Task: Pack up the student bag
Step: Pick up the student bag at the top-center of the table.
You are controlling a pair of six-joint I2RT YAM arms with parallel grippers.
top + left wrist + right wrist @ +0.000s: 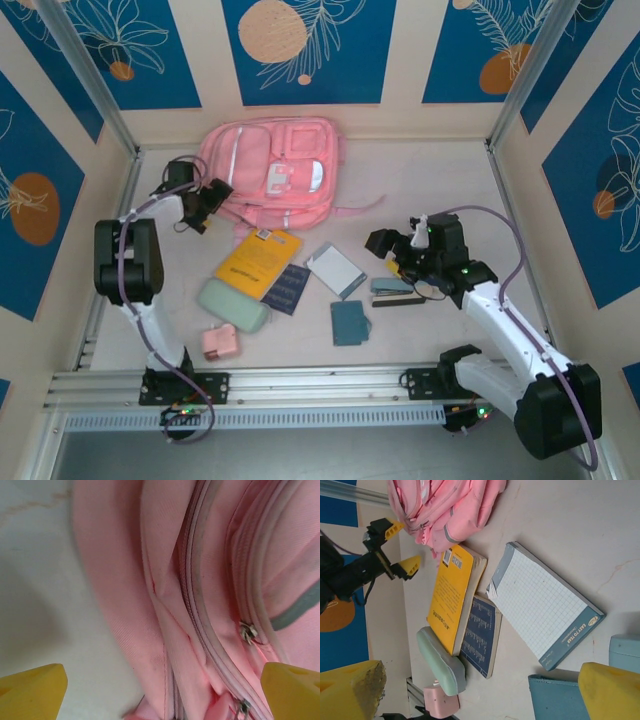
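Top external: one student bag on worktop's far side; nearer, one yellow book, one blue booklet, one notepad. Left tool wide apart at bag's edge, right tool wide apart; grip nothing.

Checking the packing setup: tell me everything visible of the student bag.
The student bag is a soft pink fabric backpack lying flat, front up, at the far side of the table. Front pockets, pale shiny panels, zip pulls, a strap trailing right. The open left end effector hovers at its left edge; a yellow book meets its near edge.
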